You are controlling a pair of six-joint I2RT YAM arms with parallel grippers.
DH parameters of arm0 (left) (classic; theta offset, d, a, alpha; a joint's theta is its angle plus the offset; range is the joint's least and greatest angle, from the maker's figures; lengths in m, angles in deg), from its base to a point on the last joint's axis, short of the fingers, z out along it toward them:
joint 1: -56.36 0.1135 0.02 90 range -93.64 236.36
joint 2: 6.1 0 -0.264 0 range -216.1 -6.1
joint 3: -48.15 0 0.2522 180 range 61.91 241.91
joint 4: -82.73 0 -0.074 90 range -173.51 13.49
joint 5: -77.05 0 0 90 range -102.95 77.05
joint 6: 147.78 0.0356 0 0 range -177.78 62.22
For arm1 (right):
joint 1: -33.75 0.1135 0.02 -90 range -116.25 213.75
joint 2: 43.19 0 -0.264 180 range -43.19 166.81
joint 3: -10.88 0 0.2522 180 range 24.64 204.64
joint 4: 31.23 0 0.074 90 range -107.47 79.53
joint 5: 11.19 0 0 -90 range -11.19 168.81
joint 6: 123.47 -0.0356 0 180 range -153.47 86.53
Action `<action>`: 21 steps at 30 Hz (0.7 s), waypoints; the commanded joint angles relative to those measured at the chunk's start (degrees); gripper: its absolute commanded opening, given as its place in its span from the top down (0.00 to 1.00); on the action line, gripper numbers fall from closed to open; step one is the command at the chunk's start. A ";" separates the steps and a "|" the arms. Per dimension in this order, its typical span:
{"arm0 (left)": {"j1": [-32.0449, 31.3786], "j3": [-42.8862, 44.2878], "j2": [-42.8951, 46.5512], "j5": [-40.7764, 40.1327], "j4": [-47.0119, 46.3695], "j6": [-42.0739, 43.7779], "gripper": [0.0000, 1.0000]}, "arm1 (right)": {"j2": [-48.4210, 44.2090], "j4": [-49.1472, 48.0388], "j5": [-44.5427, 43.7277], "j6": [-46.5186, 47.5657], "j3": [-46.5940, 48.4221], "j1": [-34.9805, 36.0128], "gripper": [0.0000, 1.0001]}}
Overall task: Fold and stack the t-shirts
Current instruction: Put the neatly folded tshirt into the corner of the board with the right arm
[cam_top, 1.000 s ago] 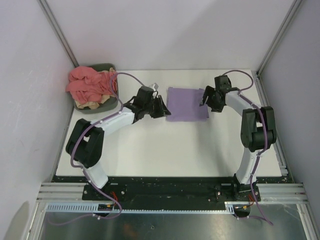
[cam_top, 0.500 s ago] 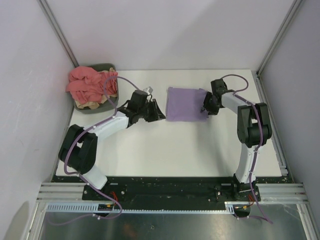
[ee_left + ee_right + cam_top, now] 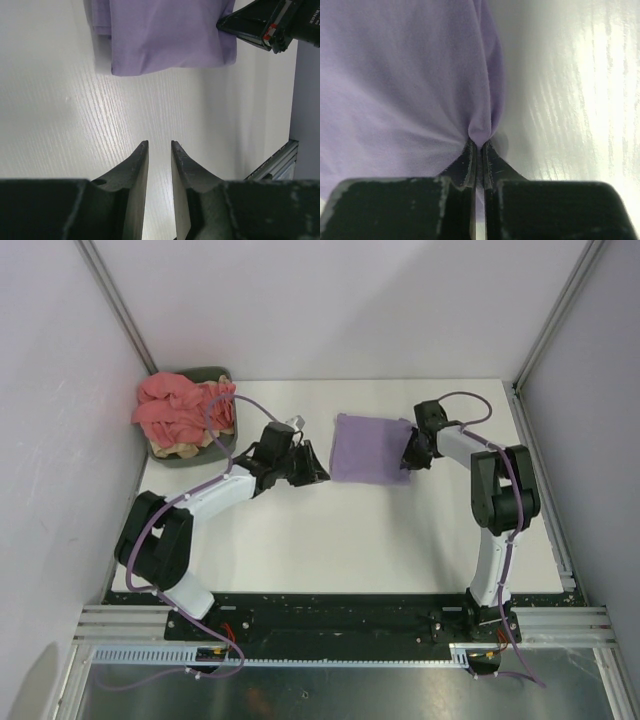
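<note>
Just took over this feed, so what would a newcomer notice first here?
The folded lavender t-shirt lies flat on the table, far centre, its right edge pinched into a pucker by the right gripper. In the far-left corner, salmon-pink t-shirts overflow a dark bin; the left gripper hangs empty beside the lavender shirt.

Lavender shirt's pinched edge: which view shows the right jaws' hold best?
Right wrist: the right gripper shows jaws shut on a puckered fold of the lavender shirt. Top shows only contact at its edge; left wrist, the gripper's side, pinch hidden.
</note>
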 commanded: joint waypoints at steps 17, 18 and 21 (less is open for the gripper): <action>-1.90 -0.24 1.19 2.22 -0.49 -1.41 0.73 | -24.89 11.15 -7.55 -7.24 -28.77 -20.05 1.00; -2.50 0.32 0.67 2.20 -0.49 -1.56 0.73 | -25.57 12.47 -8.46 -8.06 -29.35 -21.18 1.00; -4.10 1.68 -0.91 1.99 -0.51 -1.99 0.73 | -27.82 15.94 -10.10 -11.30 -32.53 -23.73 1.00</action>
